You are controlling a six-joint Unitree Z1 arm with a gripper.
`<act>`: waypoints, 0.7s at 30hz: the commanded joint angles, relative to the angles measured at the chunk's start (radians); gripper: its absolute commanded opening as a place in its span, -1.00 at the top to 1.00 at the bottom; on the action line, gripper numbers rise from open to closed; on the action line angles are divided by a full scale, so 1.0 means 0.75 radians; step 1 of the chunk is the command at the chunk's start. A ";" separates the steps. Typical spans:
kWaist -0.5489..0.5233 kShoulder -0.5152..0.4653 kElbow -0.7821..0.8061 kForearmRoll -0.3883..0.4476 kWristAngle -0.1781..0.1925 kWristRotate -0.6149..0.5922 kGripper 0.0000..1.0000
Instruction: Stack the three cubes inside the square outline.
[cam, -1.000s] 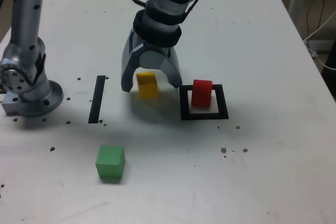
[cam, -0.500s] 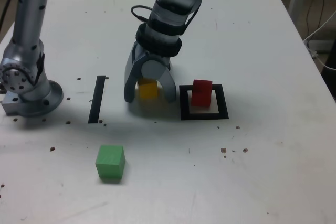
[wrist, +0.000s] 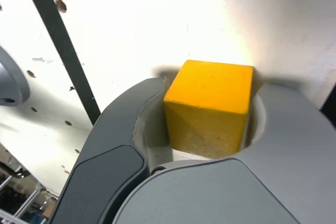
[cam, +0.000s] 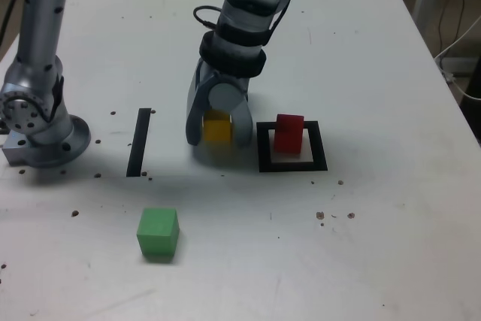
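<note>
The yellow cube (cam: 217, 127) rests on the white table, just to the exterior view's left of the square outline (cam: 293, 165). My gripper (cam: 218, 139) reaches down over it, and its two grey fingers press against the cube's opposite sides. In the wrist view the yellow cube (wrist: 210, 106) fills the gap of the gripper (wrist: 210, 87), with both jaws touching it. The red cube (cam: 288, 133) stands inside the outline, toward its back edge. The green cube (cam: 158, 232) lies alone nearer the front, to the exterior view's left.
A straight black tape strip (cam: 139, 142) lies to the exterior view's left of the gripper. The arm's metal base (cam: 37, 129) stands at the left edge. Small dark specks dot the table (cam: 376, 246). Cables (cam: 462, 50) hang beyond the right edge.
The gripper came down around the yellow cube and its fingers narrowed from wide open until they touch the cube's sides. The yellow cube shifted slightly to the exterior view's right; the other cubes stayed in place.
</note>
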 commanded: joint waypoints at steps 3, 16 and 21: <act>0.002 -0.038 0.003 0.018 0.003 0.001 0.57; -0.083 -0.133 -0.148 0.094 0.053 -0.020 0.57; -0.152 -0.118 -0.292 0.159 0.098 -0.051 0.57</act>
